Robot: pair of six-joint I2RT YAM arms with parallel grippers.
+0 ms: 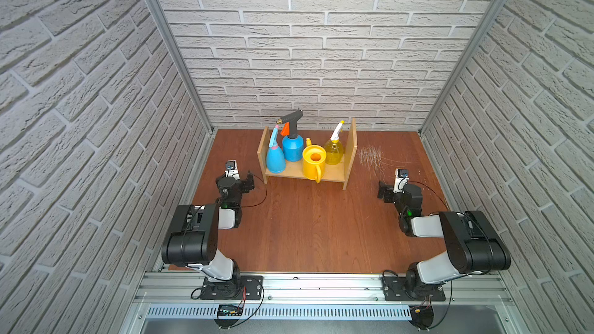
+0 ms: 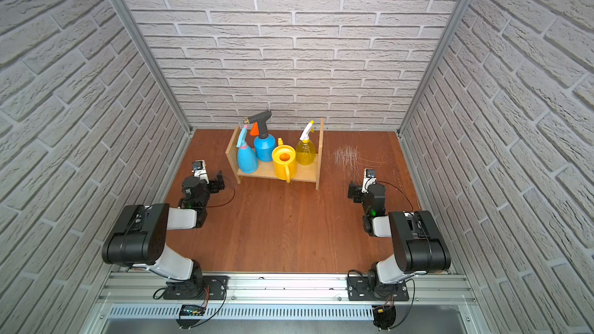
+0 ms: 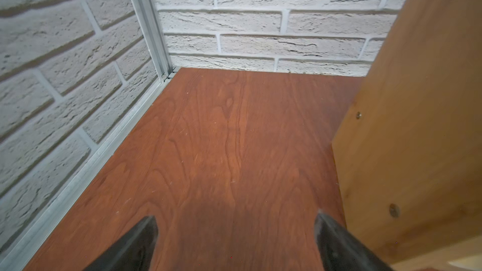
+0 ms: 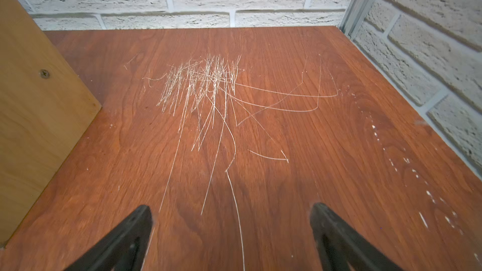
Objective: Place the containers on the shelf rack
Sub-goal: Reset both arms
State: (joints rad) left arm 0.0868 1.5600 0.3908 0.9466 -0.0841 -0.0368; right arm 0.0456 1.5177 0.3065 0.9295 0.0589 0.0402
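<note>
Nearest, low in both top views: the left gripper (image 1: pixel 249 182) and right gripper (image 1: pixel 384 193) sit low over the red-brown tabletop (image 1: pixel 305 229), well apart. Each one's jaws are spread wide with nothing between them, and the wrist views confirm bare wood in the gap. Between and beyond them, centre frame, stands the shelf rack (image 1: pixel 336 173), its long axis across the frame, slightly slanted. The left gripper is the nearer, just beside the rack's left side panel. The right gripper points past the other panel toward the scratch marks (image 4: pixel 203 84). On the board, left to right: light-blue spray bottle (image 1: pixel 275 159), blue pressure sprayer (image 1: pixel 292 148), yellow watering can (image 1: pixel 313 163) at the front edge with its handle overhanging, and translucent yellow spray bottle (image 1: pixel 334 151). All are upright. No container is left on the table, so I judge the task complete and no reach is called for. Behind is the brick wall (image 1: pixel 321 59).
</note>
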